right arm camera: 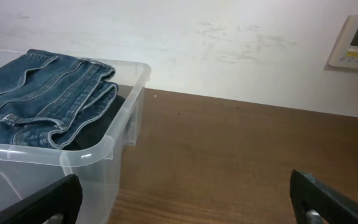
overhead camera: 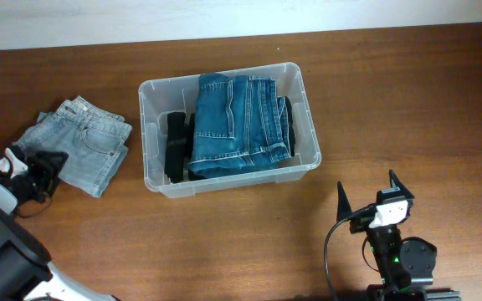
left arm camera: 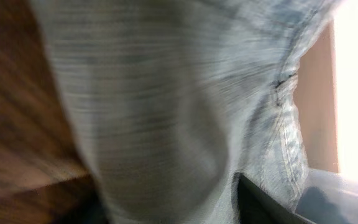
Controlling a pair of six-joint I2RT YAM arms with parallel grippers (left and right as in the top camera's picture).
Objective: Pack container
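1. Overhead: the container sits mid-table, long side running left to right. Folded dark blue jeans lie inside, filling the middle and right part, on top of a black garment that shows at the left and along the right edge.
2. Overhead: folded light denim jeans lie on the wooden table, left of the container and apart from it. The left gripper is at their lower-left edge, touching or just beside the cloth; I cannot tell how its jaws stand.
3. Overhead: the right gripper is near the lower right, well apart from the container, jaws spread wide, nothing between them.
4. Left wrist: blurred. Light denim jeans fill most of the frame, wood at the left. Jaw state not readable here.
5. Right wrist: the container is at the left with the dark blue jeans rising to its rim. The right gripper shows both fingertips far apart at the bottom corners, bare table between. A wall panel is at the upper right.
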